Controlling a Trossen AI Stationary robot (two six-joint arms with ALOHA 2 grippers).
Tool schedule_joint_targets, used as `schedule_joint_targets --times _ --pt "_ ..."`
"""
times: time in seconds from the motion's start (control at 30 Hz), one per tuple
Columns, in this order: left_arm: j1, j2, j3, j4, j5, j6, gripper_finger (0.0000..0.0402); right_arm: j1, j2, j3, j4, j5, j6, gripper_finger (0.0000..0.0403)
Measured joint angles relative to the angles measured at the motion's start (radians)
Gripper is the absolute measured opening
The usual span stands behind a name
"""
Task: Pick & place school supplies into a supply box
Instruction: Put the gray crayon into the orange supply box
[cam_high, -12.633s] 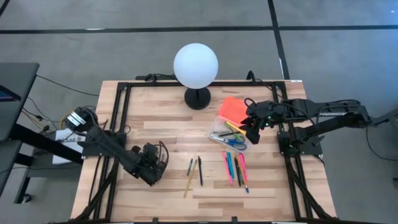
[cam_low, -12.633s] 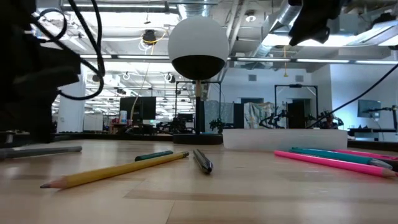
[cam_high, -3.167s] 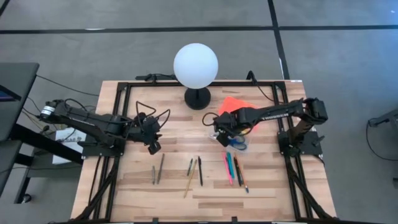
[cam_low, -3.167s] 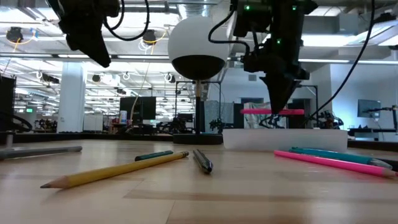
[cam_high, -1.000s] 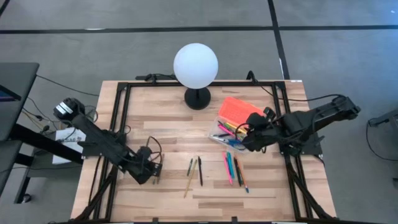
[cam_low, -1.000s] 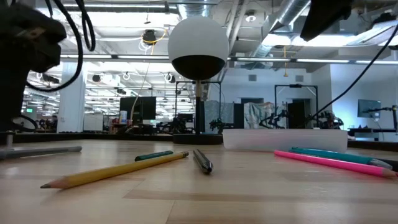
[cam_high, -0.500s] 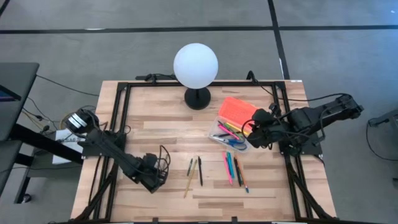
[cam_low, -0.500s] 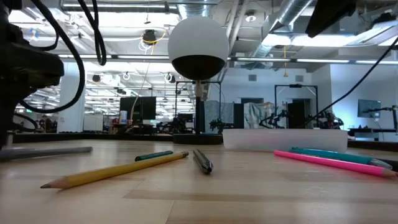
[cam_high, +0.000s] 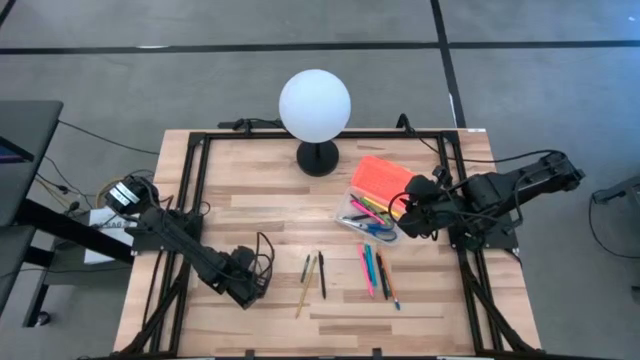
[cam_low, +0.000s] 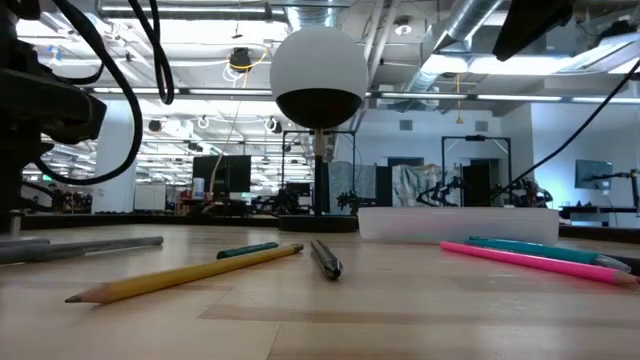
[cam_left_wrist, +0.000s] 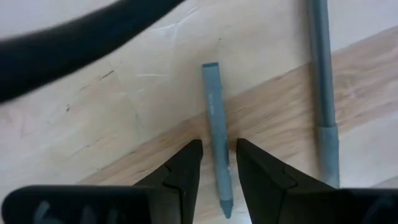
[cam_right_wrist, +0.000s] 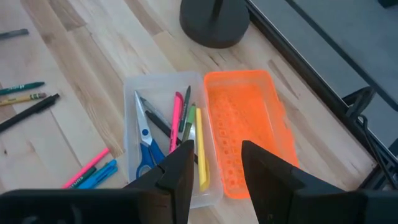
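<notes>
My left gripper points down at the table's near left, open, its fingers standing either side of a short grey pencil that lies flat. A longer grey pen lies beside it. My right gripper hangs open and empty above the supply box, a clear case with its orange lid open beside it. In the box lie blue-handled scissors and several pens. More pens and pencils lie flat on the table's near middle. My left gripper's fingers come from above and lie across the short grey pencil, close along both its long sides near its pointed end. I cannot tell whether they touch it. The pencil lies flat on the table.
A white globe lamp on a black foot stands at the far middle. A yellow pencil, a green one and a black pen lie left of the pink and blue pens. Black frame rails run along the table's edges.
My left gripper has come down and toward the table's near edge, rolling a little, and now stands over the grey pencil. In the low view a grey pen's end has crept toward the table's right. My right gripper has kept its place above the box.
</notes>
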Motion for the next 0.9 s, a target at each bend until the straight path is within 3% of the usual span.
schedule_joint_targets --times 0.17,0.43,0.67,0.9 --pt "0.003 0.001 0.000 -0.031 0.015 0.127 0.0086 0.001 0.000 0.000 -0.001 0.000 0.001 0.0127" --pt "0.002 0.001 -0.002 -0.044 0.005 0.234 0.0011 0.014 0.000 0.000 -0.001 -0.002 0.008 0.0127" --pt "0.001 0.002 -0.003 -0.042 -0.022 0.248 0.0022 0.031 0.000 0.000 -0.003 -0.003 0.010 0.0127" --pt "0.001 0.006 0.025 -0.057 -0.036 0.253 0.0006 0.031 0.000 0.000 -0.005 -0.002 0.018 0.0127"
